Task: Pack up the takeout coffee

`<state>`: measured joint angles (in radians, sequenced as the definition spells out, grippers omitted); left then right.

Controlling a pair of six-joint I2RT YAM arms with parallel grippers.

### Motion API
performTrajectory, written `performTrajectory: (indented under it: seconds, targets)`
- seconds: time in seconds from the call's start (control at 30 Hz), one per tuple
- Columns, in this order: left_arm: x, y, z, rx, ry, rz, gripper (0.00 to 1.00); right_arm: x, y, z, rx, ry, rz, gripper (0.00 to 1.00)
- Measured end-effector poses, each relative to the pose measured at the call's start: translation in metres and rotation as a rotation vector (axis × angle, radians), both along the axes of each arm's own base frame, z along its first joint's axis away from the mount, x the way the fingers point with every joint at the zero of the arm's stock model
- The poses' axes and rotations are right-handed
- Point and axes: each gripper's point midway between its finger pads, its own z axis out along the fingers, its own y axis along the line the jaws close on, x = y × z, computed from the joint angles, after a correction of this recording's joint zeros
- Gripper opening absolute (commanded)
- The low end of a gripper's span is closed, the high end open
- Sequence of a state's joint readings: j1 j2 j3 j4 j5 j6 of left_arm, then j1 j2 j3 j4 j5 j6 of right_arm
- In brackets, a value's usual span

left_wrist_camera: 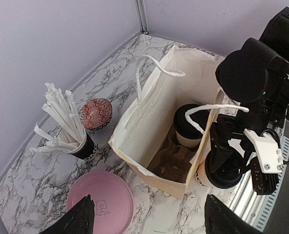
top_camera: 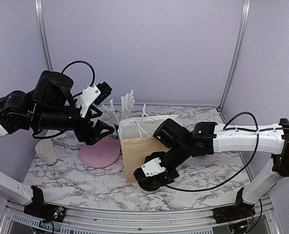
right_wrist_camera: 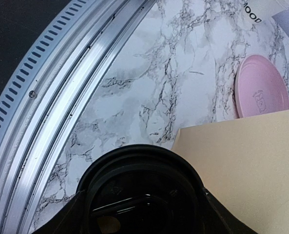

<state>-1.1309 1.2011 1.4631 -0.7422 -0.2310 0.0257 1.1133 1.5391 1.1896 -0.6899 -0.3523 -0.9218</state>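
We see a white marble table (top_camera: 86,183) closed in by lilac walls (top_camera: 144,44) with aluminium posts (top_camera: 237,53). A ribbed metal rail (right_wrist_camera: 61,97) runs along its near edge.

The takeout coffee (left_wrist_camera: 221,171) shows clearly only in the two wrist views, because from above the right arm covers most of it. It stands just outside the open paper bag (left_wrist_camera: 149,112), on the side that faces the rail. The right gripper (right_wrist_camera: 142,219) holds it between its fingers. Whether its base touches the table we cannot tell.

Only the left wrist view shows a second lidded cup (left_wrist_camera: 187,119) inside the bag and a red patterned round thing (left_wrist_camera: 95,113) near the black cup of straws (left_wrist_camera: 83,146).

The left gripper (left_wrist_camera: 149,217) hangs wide open above the pink plate (top_camera: 100,152). The stack of lidless cups (top_camera: 47,151) is cut off in the right wrist view.
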Motion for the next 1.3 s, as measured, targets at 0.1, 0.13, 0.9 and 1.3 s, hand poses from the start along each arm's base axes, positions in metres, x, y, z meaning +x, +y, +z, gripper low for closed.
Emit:
performTrajectory:
  seconds: [0.1, 0.13, 0.9, 1.3]
  targets:
    - [-0.006, 0.004, -0.01, 0.024, 0.01, -0.009, 0.78, 0.01, 0.008, 0.0, 0.007, -0.011, -0.039, 0.6]
    - [-0.008, 0.005, -0.013, 0.032, 0.014, -0.012, 0.78, 0.011, 0.009, 0.0, 0.007, -0.01, -0.042, 0.61]
    - [-0.053, 0.003, -0.069, 0.154, 0.149, -0.129, 0.8, -0.023, 0.017, -0.001, -0.068, 0.226, 0.063, 0.99]
    - [-0.086, -0.034, -0.131, 0.389, 0.135, -0.324, 0.86, -0.06, -0.037, 0.093, 0.075, 0.269, 0.161, 0.99]
